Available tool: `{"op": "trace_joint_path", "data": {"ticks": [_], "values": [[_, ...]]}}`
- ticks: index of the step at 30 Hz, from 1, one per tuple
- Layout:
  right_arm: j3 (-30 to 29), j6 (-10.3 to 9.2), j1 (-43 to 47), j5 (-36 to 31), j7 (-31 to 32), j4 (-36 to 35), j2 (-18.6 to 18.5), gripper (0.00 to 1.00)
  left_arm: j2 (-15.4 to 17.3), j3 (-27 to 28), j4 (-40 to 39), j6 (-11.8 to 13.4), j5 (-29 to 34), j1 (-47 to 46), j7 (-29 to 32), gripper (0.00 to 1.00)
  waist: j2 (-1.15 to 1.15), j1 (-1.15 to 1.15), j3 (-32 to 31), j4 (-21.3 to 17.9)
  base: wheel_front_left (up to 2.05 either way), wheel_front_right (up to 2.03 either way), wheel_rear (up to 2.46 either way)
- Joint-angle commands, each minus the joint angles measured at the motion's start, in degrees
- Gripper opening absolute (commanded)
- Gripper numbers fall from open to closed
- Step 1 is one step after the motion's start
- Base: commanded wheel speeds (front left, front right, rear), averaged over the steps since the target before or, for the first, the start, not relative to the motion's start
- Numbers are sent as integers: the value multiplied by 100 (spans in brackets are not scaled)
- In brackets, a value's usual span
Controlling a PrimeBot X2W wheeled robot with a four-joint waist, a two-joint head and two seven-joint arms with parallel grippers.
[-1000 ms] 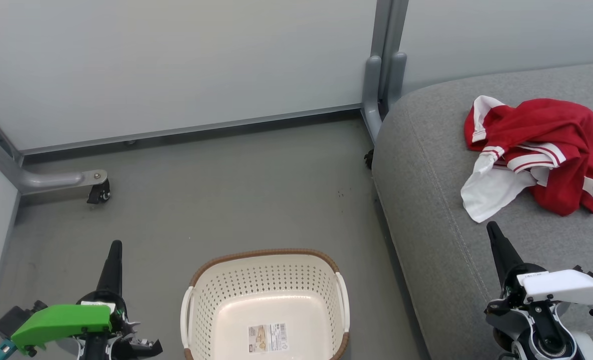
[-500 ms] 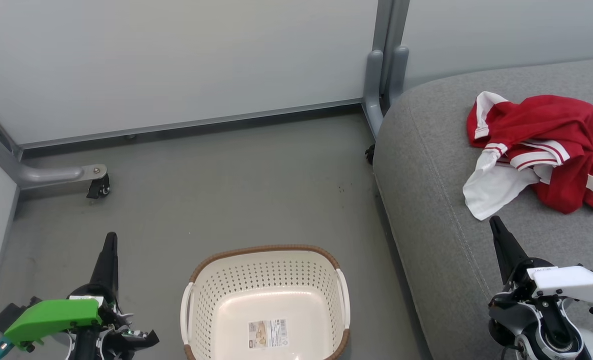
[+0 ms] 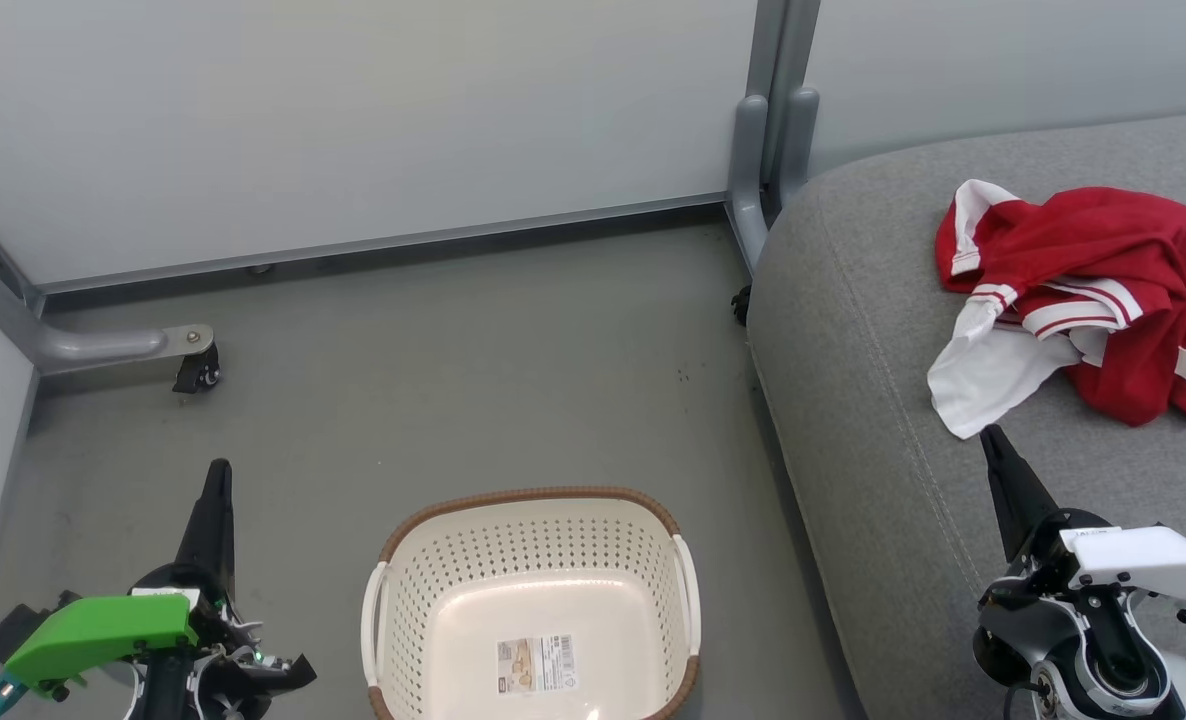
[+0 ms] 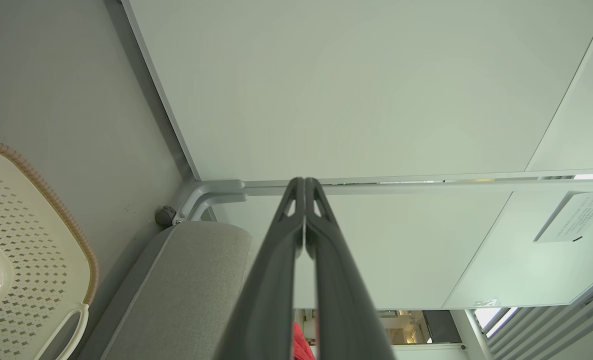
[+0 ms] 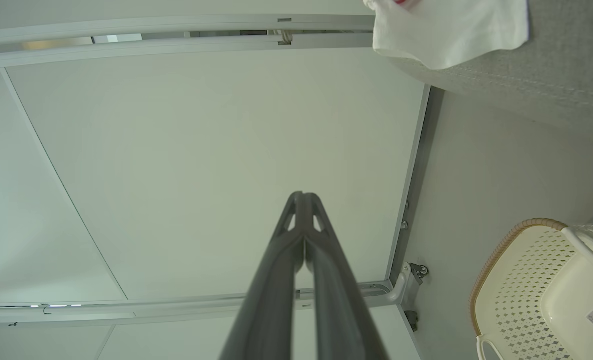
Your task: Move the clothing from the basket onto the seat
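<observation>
Laundry basket (image 3: 533,495) empty, red jerseys (image 3: 1123,260) on sofa seat (image 3: 873,400): I'd back my pressed-together left end effector (image 3: 217,475) and right end effector (image 3: 991,440) off snag-free.

Basket down on the floor, clothing up on the seat.
Front and centre, the cream-white perforated plastic basket with a brown woven-look rim (image 3: 528,545) sits on the grey floor (image 3: 453,380), a paper label sticker (image 3: 536,665) on its bottom. Right beside it is the big grey fabric sofa seat (image 3: 883,480), and on that, far right, the red-and-white sports clothing (image 3: 1103,290) lies heaped. Over the floor, left of the basket, hangs the left gripper (image 3: 218,468); the right gripper (image 3: 989,432) is over the seat, its tip near the clothing's front edge. Pale partition panels (image 3: 353,120) stand behind it all.
</observation>
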Motion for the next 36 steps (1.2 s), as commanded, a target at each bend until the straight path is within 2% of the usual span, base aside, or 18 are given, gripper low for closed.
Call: {"op": "trace_joint_path", "data": {"ticks": [1,36], "values": [[-18,2,-22,-6,7,12,11,0,25,33,10,-35,-18,-73,29,0,0,0,0,0,0,0,0],[-75,2,-31,-56,60,16,44,0,4,55,10,-35,16,-76,34,0,0,0,0,0,0,0,0]]}}
